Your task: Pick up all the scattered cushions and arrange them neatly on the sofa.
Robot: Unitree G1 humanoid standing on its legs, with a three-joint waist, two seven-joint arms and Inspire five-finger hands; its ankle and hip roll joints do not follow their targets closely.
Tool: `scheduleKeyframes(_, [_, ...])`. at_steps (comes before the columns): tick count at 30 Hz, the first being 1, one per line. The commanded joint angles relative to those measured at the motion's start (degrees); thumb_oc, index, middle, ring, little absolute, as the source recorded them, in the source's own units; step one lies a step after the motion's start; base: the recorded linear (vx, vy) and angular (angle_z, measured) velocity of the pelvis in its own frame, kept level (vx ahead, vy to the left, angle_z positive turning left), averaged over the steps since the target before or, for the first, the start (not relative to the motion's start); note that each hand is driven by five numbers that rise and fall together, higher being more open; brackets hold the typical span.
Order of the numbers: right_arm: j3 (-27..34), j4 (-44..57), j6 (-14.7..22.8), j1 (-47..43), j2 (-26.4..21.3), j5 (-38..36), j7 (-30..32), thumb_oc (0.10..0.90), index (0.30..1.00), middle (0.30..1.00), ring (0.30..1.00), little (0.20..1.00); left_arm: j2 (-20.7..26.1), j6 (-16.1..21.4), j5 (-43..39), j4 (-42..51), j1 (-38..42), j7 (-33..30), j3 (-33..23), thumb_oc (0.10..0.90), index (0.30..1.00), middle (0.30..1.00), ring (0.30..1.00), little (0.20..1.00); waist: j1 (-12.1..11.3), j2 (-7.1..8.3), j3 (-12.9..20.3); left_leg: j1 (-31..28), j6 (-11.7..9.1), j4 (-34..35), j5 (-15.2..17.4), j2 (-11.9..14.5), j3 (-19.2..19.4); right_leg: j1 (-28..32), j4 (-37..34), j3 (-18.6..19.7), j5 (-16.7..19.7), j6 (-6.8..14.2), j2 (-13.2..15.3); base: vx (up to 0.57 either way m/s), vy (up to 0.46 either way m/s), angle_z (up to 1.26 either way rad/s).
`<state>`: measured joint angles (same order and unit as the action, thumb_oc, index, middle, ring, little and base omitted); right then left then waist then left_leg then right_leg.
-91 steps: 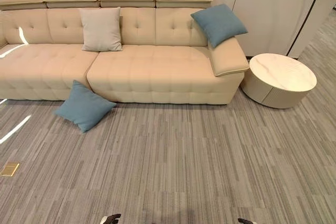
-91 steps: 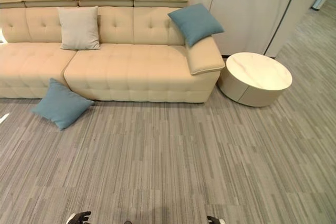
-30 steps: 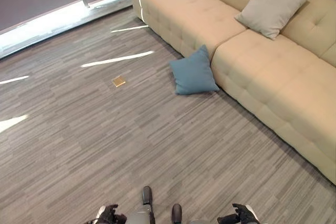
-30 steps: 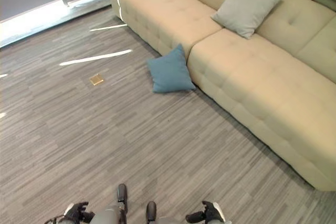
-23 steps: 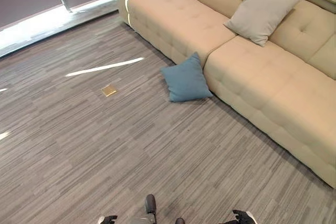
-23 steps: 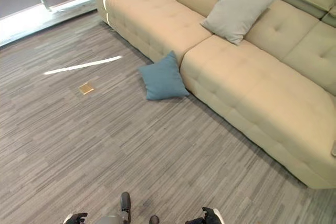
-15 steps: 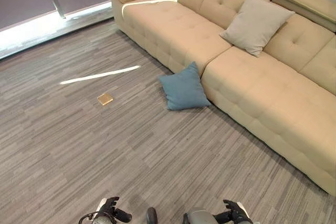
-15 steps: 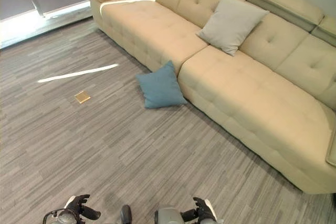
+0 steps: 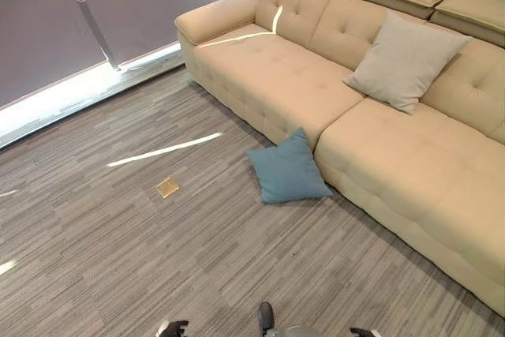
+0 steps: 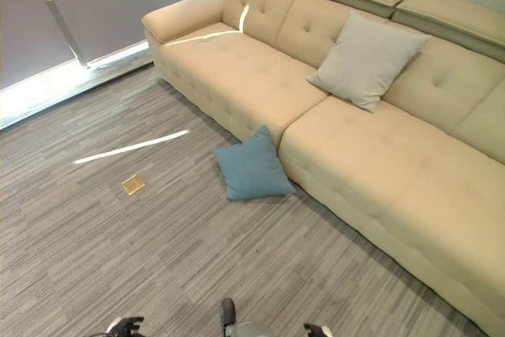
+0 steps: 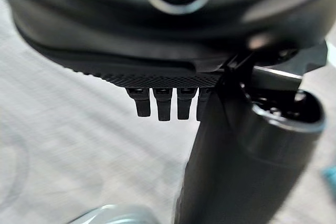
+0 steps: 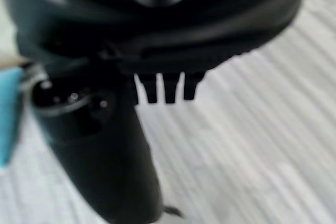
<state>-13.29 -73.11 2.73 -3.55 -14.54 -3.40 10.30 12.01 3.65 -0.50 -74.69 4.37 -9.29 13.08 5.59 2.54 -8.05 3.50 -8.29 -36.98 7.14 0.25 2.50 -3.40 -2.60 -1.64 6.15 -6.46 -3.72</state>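
Blue cushion lay on the carpet, leaning against the beige sofa front, well ahead of both robot hands. Left robot hand and right robot hand hung empty, fingers straight. Best approach squarely, then grip opposite edges.

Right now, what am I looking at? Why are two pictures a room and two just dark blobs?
A walking robot took these. Two pictures come from cameras in its head, looking down at a beige sofa. A grey cushion sits on the sofa, and a blue cushion lies on the carpet, leaning against the sofa's front. The dark blobs are close-ups from wrist cameras: the left hand and the right hand, fingers straight, holding nothing. The robot should put the blue cushion on the sofa.
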Motion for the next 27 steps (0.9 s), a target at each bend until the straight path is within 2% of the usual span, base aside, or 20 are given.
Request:
scheduleKeyframes(1, [-0.2,-0.1,0.5,0.5,-2.2,-1.8,1.1,0.800,0.900,0.900,0.900,0.900,0.3,0.0,-0.1,0.0,0.4,0.0,2.6,0.800,0.900,0.900,0.900,0.900,0.9,2.04,-1.8,1.4,5.5,6.8,-4.9,-0.7,5.2,2.8,5.2,3.1,-8.3,6.2,2.2,0.23,-0.014,-0.25])
scheduleKeyframes(2, [-0.2,-0.2,0.4,0.7,-2.3,-1.9,1.0,0.800,0.900,0.900,0.900,0.900,0.1,0.1,-0.2,0.1,0.2,-0.1,2.8,0.800,0.900,0.900,0.900,0.900,0.2,2.25,-1.6,4.0,6.3,9.9,-3.9,-0.3,6.2,4.2,5.0,3.5,-9.3,6.4,2.6,0.15,0.006,-0.14])
scheduleKeyframes(3, [-0.2,-0.1,0.4,0.8,-2.3,-1.9,1.0,0.800,0.900,0.900,0.900,0.900,0.1,0.1,-0.2,0.1,0.2,-0.1,2.8,0.800,0.900,0.900,0.900,0.900,0.2,2.24,-1.7,3.9,6.3,9.9,-3.8,-0.3,6.3,4.4,4.9,3.6,-9.3,6.4,2.6,0.23,0.012,-0.16])
scheduleKeyframes(4, [-0.2,-0.3,0.3,0.9,-2.4,-1.8,1.1,0.800,0.900,0.900,0.900,0.900,0.0,0.1,-0.2,0.1,0.1,0.0,3.0,0.800,0.900,0.900,0.900,0.900,-0.1,2.21,-1.6,4.3,6.6,13.5,-3.4,-0.2,6.5,5.1,4.7,3.6,-10.0,6.7,2.5,0.27,0.035,-0.17])
scheduleKeyframes(5, [-0.3,-0.6,0.3,1.2,-2.4,-1.6,1.2,0.800,0.900,0.900,0.900,0.900,0.1,0.1,0.1,0.1,0.1,0.1,3.2,0.800,0.900,0.900,0.900,0.900,-0.7,1.68,-1.4,6.1,6.8,22.0,-4.2,-0.1,5.9,6.4,3.9,3.9,-11.1,7.2,2.0,0.35,0.055,-0.15])
scheduleKeyframes(6, [-0.2,-0.7,0.3,1.2,-2.4,-1.7,1.2,0.800,0.900,0.900,0.900,0.900,0.0,0.1,0.1,0.1,0.1,0.1,3.3,0.800,0.900,0.900,0.900,0.900,-1.0,1.15,-1.6,6.2,6.5,26.2,-6.0,-0.2,4.9,7.2,3.7,4.4,-11.5,7.2,1.5,0.34,0.067,-0.09])
scheduleKeyframes(7, [-0.1,-0.8,0.3,1.2,-2.4,-1.6,1.4,0.800,0.900,0.900,0.900,0.900,0.0,0.1,0.0,0.0,0.1,0.0,3.3,0.800,0.900,0.900,0.900,0.900,-1.4,0.74,-1.8,6.7,6.2,28.9,-8.1,-0.3,3.5,8.1,3.6,5.1,-12.0,7.3,1.0,0.16,0.043,-0.05])
scheduleKeyframes(8, [-0.1,-0.8,0.3,1.2,-2.4,-1.6,1.4,0.800,0.900,0.900,0.900,0.900,0.0,0.1,0.0,0.0,0.1,0.0,3.3,0.800,0.900,0.900,0.900,0.900,-1.4,0.81,-1.9,6.5,6.2,29.1,-8.2,-0.4,3.5,8.3,3.6,5.1,-12.0,7.3,1.1,0.26,0.080,-0.11])
scheduleKeyframes(9, [0.0,-1.0,0.4,1.1,-2.5,-1.3,1.7,0.800,0.900,0.900,0.900,0.900,-0.1,0.1,0.0,-0.3,0.1,-0.2,3.4,0.800,0.900,0.900,0.900,0.900,-1.9,0.17,-1.9,7.8,5.6,32.1,-11.0,-0.6,1.7,9.8,3.7,6.5,-12.7,7.2,0.4,0.17,0.059,-0.27])
scheduleKeyframes(13, [-0.1,-1.2,0.4,1.4,-2.1,-0.8,1.4,0.800,0.900,0.900,0.900,0.900,-0.1,-0.3,0.9,-1.6,-0.8,0.3,2.9,0.800,0.900,0.900,0.900,0.900,-2.2,0.20,-0.8,6.0,6.4,33.8,-10.5,-1.2,1.3,11.0,4.4,7.9,-13.8,7.6,1.0,0.27,0.129,-0.58])
scheduleKeyframes(17, [-0.7,-0.9,0.2,1.0,-1.2,0.2,0.5,0.800,0.900,0.900,0.900,0.900,0.0,-0.2,2.1,-1.6,-0.6,0.4,3.1,0.800,0.900,0.900,0.900,0.900,-2.4,0.87,0.8,4.5,8.6,33.0,-7.5,-2.9,2.1,10.0,9.8,9.7,-13.3,10.0,3.9,0.24,0.161,-0.56])
scheduleKeyframes(18, [-0.7,-0.9,0.2,1.0,-1.2,0.2,0.5,0.800,0.900,0.900,0.900,0.900,0.0,-0.2,2.1,-1.6,-0.6,0.4,3.1,0.800,0.900,0.900,0.900,0.900,-2.5,0.89,0.9,4.5,8.7,33.0,-7.5,-2.9,2.2,10.0,9.9,9.7,-13.4,10.0,3.9,0.19,0.159,-0.26])
scheduleKeyframes(19, [-0.8,-0.6,0.2,0.8,-1.2,0.3,0.3,0.800,0.900,0.900,0.900,0.900,0.2,-0.1,2.3,-1.3,-0.2,0.4,3.3,0.800,0.900,0.900,0.900,0.900,-2.5,0.98,0.8,3.8,9.3,33.2,-6.9,-3.4,2.4,8.6,13.0,9.9,-11.9,11.0,4.4,0.13,0.132,-0.10])
scheduleKeyframes(20, [-1.2,-0.1,0.2,0.1,-1.0,0.6,0.2,0.800,0.900,0.900,0.900,0.900,0.8,-0.3,2.3,-0.8,0.6,0.3,3.4,0.800,0.900,0.900,0.900,0.900,-2.0,0.83,0.1,2.3,10.3,33.9,-6.2,-3.5,2.4,4.7,20.5,9.9,-7.9,12.7,4.9,0.13,0.131,-0.05])
scheduleKeyframes(21, [-1.2,-0.1,0.2,0.1,-1.0,0.6,0.2,0.800,0.900,0.900,0.900,0.900,0.8,-0.3,2.3,-0.8,0.6,0.3,3.4,0.800,0.900,0.900,0.900,0.900,-2.0,0.83,0.2,2.4,10.3,33.9,-6.2,-3.5,2.5,4.6,20.6,9.9,-7.9,12.7,4.9,0.12,0.150,-0.12])
scheduleKeyframes(22, [-1.6,0.7,0.4,-0.8,-0.8,0.6,0.2,0.800,0.900,0.900,0.900,0.900,1.5,-0.2,1.9,0.1,1.6,0.1,3.7,0.800,0.900,0.900,0.900,0.900,-1.2,0.20,-1.0,0.7,11.1,34.4,-5.6,-3.2,2.5,0.3,27.2,9.0,-4.8,13.7,5.2,0.05,0.072,-0.06])
scheduleKeyframes(24, [-1.6,1.1,0.4,-0.7,-0.7,0.8,0.3,0.800,0.900,0.900,0.900,0.900,1.7,-0.1,1.8,0.2,1.8,0.1,3.6,0.800,0.900,0.900,0.900,0.900,-1.1,-0.18,-1.3,-0.4,11.2,34.9,-5.2,-3.0,2.7,-1.0,28.7,7.3,-4.9,13.6,5.9,0.11,0.096,-0.01])
scheduleKeyframes(25, [-1.7,1.1,0.4,-0.7,-0.6,1.0,0.4,0.800,0.900,0.900,0.900,0.900,1.8,0.0,1.6,0.3,1.7,0.0,3.5,0.800,0.900,0.900,0.900,0.900,-0.9,-0.44,-1.3,-1.3,11.3,35.4,-4.8,-3.0,2.7,-1.7,28.3,5.6,-5.4,13.2,6.5,0.27,0.117,0.08])
scheduleKeyframes(26, [-1.8,0.8,0.4,-0.6,-0.6,1.4,0.6,0.800,0.900,0.900,0.900,0.900,2.1,0.0,1.4,0.2,1.7,0.0,3.3,0.800,0.900,0.900,0.900,0.900,-0.7,-0.72,-1.1,-3.3,11.2,36.7,-4.0,-3.1,2.6,-2.7,24.3,2.4,-7.7,12.3,6.6,0.31,0.075,0.10])
scheduleKeyframes(27, [-1.9,0.6,0.3,-0.6,-0.6,1.5,0.6,0.800,0.900,0.900,0.900,0.900,2.2,0.0,1.4,0.1,1.7,0.1,3.2,0.800,0.900,0.900,0.900,0.900,-0.5,-0.77,-0.9,-4.1,11.1,37.1,-3.6,-3.2,2.5,-3.4,21.4,0.9,-9.0,12.0,5.9,0.34,0.048,-0.04])
